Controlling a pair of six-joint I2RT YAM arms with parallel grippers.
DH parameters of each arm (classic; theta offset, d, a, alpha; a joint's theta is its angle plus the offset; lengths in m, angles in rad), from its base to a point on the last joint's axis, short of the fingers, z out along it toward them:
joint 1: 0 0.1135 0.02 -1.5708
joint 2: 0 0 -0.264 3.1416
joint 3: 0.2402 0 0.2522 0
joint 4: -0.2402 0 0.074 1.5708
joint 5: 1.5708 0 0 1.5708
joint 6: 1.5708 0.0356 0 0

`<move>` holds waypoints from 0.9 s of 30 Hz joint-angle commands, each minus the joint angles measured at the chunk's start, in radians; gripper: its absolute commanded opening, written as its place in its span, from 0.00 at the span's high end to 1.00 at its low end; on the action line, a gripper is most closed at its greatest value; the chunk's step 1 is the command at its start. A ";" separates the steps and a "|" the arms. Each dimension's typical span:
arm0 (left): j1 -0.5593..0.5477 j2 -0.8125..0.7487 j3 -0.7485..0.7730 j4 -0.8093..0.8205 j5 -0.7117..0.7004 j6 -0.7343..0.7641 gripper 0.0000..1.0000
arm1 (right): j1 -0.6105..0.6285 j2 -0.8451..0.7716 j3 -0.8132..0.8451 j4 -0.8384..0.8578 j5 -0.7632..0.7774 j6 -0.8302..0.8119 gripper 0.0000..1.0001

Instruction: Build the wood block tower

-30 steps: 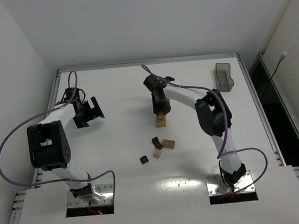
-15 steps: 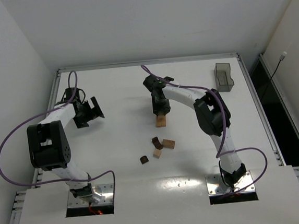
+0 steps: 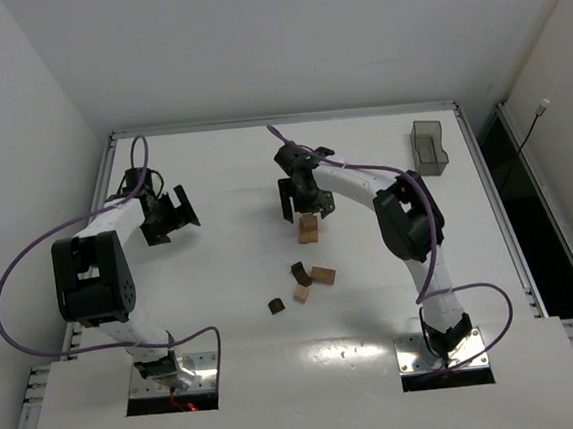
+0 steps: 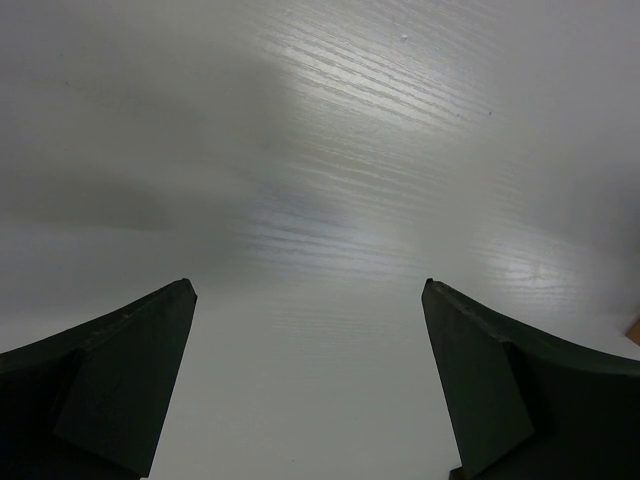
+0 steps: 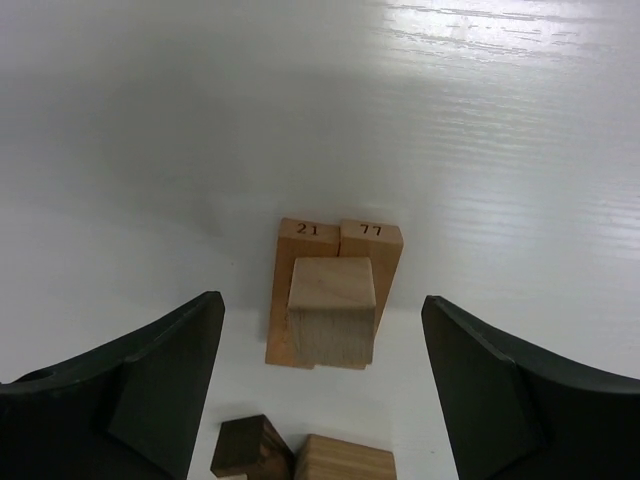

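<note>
Right wrist view first, says Sam: what is the right hand [image 5: 322, 300] doing?
Mia: It is spread wide, with one finger on each side of the tower [image 5: 332, 335]. It touches nothing. The tower sits near the middle of the bench [image 5: 500, 150]: two tan blocks [image 5: 371, 245] side by side and a paler block [image 5: 331, 285] lying on top.
Sam: So what should it do now?
Mia: I think it should go straight up and keep the fingers wide. If it swings sideways, a finger could knock the paler block off. Then it can come for the loose wood blocks [image 3: 323, 275], which lie in a little bunch nearer to the arms. A dark block [image 5: 250, 447] and a loose tan block [image 5: 345, 462] are near the tower.
Sam: And the left hand [image 4: 308, 290]?
Mia: Spread wide too, over bare bench far off to the left, holding nothing.
Sam: Is anything in the grey bin [image 3: 429, 148]?
Mia: It stands in the far right corner, well apart from the blocks. From above I see nothing in it, but it is small, so I am not sure
</note>
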 commanded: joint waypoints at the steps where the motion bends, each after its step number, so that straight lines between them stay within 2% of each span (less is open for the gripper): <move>1: 0.012 -0.014 0.012 0.015 0.019 -0.008 0.04 | 0.018 -0.168 -0.025 0.080 -0.004 -0.102 0.23; 7: 0.012 -0.044 0.003 0.015 0.058 0.003 0.04 | 0.093 -0.439 -0.242 0.187 -0.162 -0.405 0.23; 8: 0.012 -0.044 0.003 0.015 0.058 0.003 0.04 | 0.105 -0.478 -0.281 0.201 -0.262 -0.479 0.24; 9: 0.012 -0.053 -0.006 0.015 0.068 0.017 0.04 | 0.126 -0.557 -0.326 0.224 -0.303 -0.627 0.27; 10: 0.012 -0.054 -0.007 0.015 0.082 0.040 0.04 | 0.137 -0.596 -0.432 0.236 -0.390 -0.690 0.28; 12: 0.012 -0.054 -0.007 0.005 0.082 0.061 0.01 | 0.180 -0.670 -0.506 0.198 -0.466 -0.850 0.30; 14: 0.012 -0.054 0.003 0.005 0.082 0.072 0.01 | 0.231 -0.693 -0.597 0.174 -0.536 -0.912 0.36; 17: 0.012 -0.063 0.003 0.005 0.092 0.072 0.01 | 0.266 -0.682 -0.672 0.195 -0.579 -0.912 0.42; 19: 0.012 -0.063 0.003 0.005 0.092 0.063 0.01 | 0.300 -0.661 -0.715 0.273 -0.593 -0.868 0.44; 22: 0.012 -0.072 0.003 -0.005 0.081 0.063 0.01 | 0.349 -0.555 -0.706 0.353 -0.560 -0.777 0.51; 27: 0.012 -0.101 -0.006 -0.015 0.081 0.072 0.01 | 0.360 -0.425 -0.608 0.342 -0.532 -0.685 0.58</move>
